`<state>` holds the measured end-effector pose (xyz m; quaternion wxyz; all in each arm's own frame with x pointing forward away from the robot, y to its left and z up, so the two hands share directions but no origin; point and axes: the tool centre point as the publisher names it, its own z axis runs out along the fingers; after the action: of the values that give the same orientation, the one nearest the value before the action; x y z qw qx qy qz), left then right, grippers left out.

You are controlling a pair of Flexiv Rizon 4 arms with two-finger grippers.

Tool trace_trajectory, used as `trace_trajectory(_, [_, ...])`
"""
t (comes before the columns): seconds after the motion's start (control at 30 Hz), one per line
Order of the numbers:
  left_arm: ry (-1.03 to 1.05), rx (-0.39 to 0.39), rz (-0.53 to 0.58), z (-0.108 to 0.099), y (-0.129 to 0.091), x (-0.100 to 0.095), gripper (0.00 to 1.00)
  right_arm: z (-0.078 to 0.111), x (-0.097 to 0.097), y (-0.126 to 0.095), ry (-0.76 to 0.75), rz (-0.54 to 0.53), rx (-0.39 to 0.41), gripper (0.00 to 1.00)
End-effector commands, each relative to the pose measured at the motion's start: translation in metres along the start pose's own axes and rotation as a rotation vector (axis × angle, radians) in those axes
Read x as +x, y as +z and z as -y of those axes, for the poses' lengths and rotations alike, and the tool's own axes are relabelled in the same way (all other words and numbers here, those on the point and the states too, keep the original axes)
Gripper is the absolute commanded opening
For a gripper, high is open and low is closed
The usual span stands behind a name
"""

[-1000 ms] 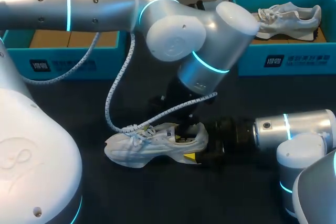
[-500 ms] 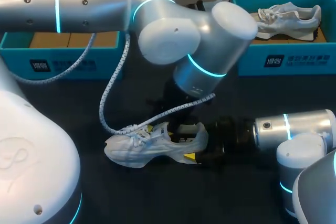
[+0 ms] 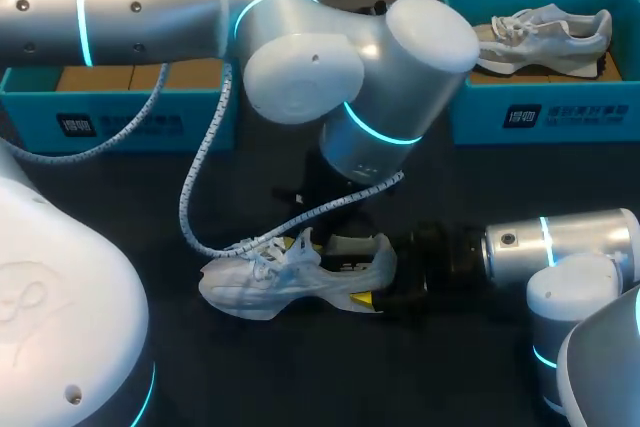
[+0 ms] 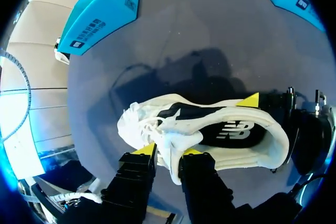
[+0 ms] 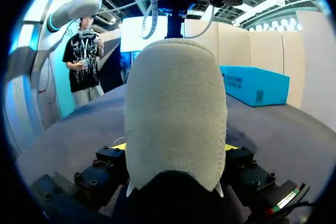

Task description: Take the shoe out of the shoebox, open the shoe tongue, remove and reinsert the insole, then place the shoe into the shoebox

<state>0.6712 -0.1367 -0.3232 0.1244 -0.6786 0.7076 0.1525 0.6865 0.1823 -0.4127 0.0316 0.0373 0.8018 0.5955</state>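
At the far left, the left shoebox stands open at the far edge of the desk, and no shoe is seen in it. The left arm has been carried a little leftward over the last second. In the head view, a yellow tip of the left fingers is in sight at the laces, as it was before. These fingers are pinched on the tongue, which is held from both sides and drawn toward the toe.

The shoe has not been shifted. It rests on its sole at mid-desk, toe to the left and heel to the right. The heel is clamped between the right fingers, one on each side, as the right wrist view also shows. The tongue-opening step is therefore judged to be under way, and the dark insole lies exposed but not yet lifted.

Bare desk is left ahead of the toe and along the near side. The mouth of the shoe is hemmed closely, with the left fingers at one end and the right fingers at the other. The left arm's cable hangs in a loop well above the shoe, clear of the laces. The right shoebox, at the far right, already holds a second shoe.
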Motion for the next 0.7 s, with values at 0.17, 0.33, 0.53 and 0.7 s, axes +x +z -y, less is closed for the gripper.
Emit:
trace_trajectory(0.17, [-0.039, 0.026, -0.094, -0.003, -0.001, -0.019, 0.0, -0.002, 0.0, 0.0, 0.001, -0.001, 0.005, 0.0])
trace_trajectory(0.33, [-0.061, 0.024, -0.224, -0.005, 0.0, -0.031, 0.0, -0.002, 0.0, 0.0, 0.001, -0.001, 0.005, 0.0])
trace_trajectory(0.53, [-0.105, 0.011, -0.383, -0.004, 0.004, -0.051, 0.0, -0.002, 0.0, 0.0, 0.001, -0.001, 0.005, 0.0])
trace_trajectory(0.7, [-0.116, 0.012, -0.474, -0.004, 0.012, -0.063, 0.0, -0.002, 0.0, 0.0, 0.001, -0.001, 0.005, 0.0])
